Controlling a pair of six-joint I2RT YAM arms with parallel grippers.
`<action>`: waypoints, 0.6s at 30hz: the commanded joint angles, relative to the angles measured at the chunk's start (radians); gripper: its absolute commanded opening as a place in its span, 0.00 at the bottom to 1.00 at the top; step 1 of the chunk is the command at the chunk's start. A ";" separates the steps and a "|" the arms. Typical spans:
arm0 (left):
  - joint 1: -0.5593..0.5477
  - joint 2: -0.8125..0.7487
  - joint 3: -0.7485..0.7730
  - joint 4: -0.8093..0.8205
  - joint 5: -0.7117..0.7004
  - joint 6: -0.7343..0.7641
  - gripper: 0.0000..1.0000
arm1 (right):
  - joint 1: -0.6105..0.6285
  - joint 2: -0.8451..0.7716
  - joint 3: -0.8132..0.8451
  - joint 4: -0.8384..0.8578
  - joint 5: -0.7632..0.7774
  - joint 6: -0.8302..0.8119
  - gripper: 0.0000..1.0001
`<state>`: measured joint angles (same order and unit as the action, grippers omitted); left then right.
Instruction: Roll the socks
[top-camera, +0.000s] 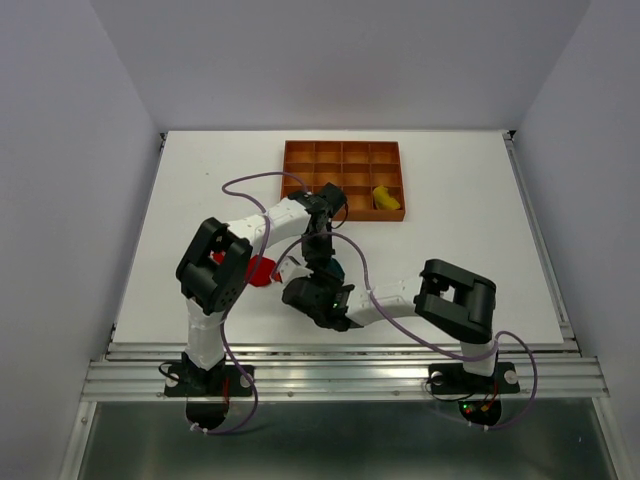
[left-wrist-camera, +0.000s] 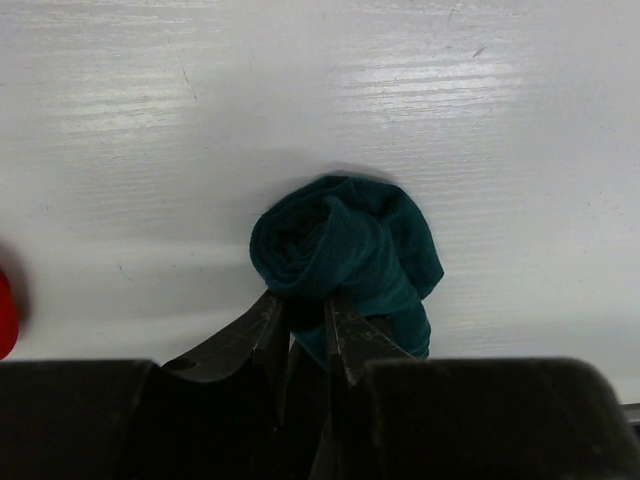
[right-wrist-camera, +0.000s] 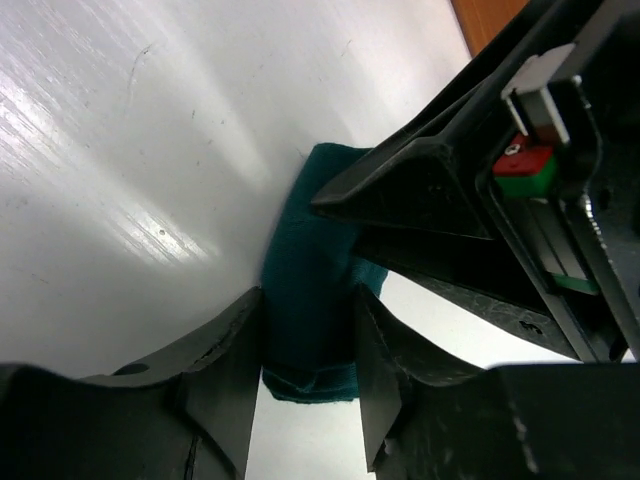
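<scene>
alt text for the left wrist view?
A teal sock rolled into a bundle sits on a white table, its near edge pinched in the left tool. A bit of red sock shows at the left edge.

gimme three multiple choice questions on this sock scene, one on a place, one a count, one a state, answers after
1. Where is the yellow sock?
A) in a compartment of the tray
B) on the floor
C) in a gripper

2. How many socks lie in the tray?
A) none
B) one
C) three

3. What state is the teal sock in?
A) flat and stretched out
B) rolled into a bundle
C) draped over the tray wall

Answers:
1 A, the top view shows it inside the tray's right-hand column.
2 B, only the yellow one is in the tray.
3 B, the left wrist view shows it coiled up, with the left gripper pinching its edge.
</scene>
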<state>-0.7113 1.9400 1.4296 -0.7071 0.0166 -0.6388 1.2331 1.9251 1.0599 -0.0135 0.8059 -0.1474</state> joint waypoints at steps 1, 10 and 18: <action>-0.011 0.027 -0.008 -0.051 0.020 0.019 0.20 | 0.012 0.031 0.023 -0.014 0.044 -0.009 0.43; -0.010 -0.006 -0.011 -0.045 0.026 0.024 0.26 | 0.012 0.018 -0.001 -0.014 0.001 0.032 0.27; 0.039 -0.096 0.011 -0.003 0.014 -0.001 0.45 | -0.053 -0.136 -0.095 0.001 -0.243 0.135 0.16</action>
<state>-0.7052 1.9179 1.4292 -0.7109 0.0330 -0.6331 1.2144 1.8633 1.0111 -0.0151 0.7383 -0.1104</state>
